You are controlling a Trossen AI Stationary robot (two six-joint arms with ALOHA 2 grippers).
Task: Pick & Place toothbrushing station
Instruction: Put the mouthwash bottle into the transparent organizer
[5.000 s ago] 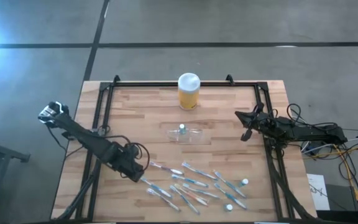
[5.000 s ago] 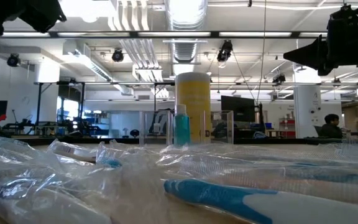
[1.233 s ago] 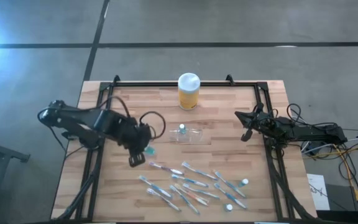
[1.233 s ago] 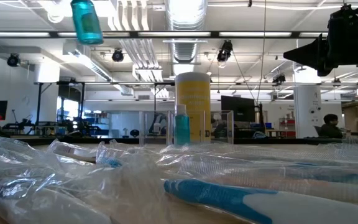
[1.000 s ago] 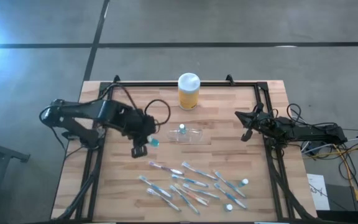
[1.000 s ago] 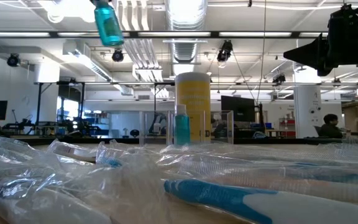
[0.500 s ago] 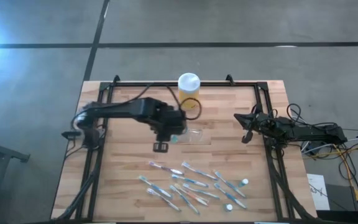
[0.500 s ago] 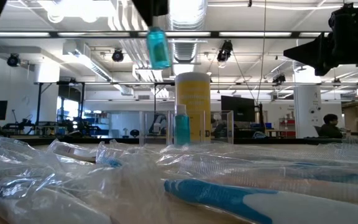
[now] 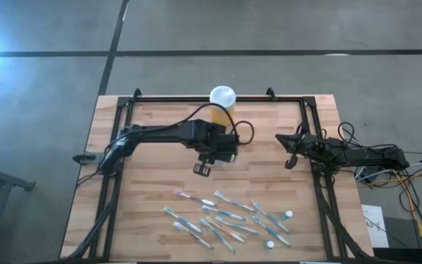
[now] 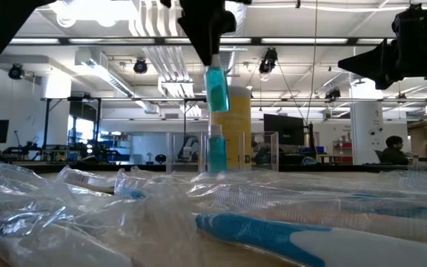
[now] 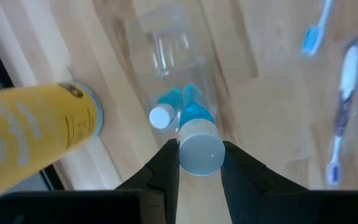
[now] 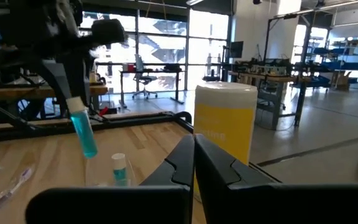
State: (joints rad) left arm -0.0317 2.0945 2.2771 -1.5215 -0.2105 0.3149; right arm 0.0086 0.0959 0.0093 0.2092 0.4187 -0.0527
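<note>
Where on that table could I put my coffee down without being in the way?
The bare wood at the table's left side, beside the left arm, is free, as is the far right corner past the yellow jar. The near middle is crowded with toothbrushes, and the left fingers hold a blue tube over the clear holder.

Overhead, table-level and both wrist cameras share the yellow jar (image 9: 223, 104), perhaps nearest the left wrist's.

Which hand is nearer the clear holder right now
Left. The left hand hangs right above the holder, gripping a blue tube over the tube already standing in it. The right hand waits off at the table's right edge, well apart from the holder.
</note>
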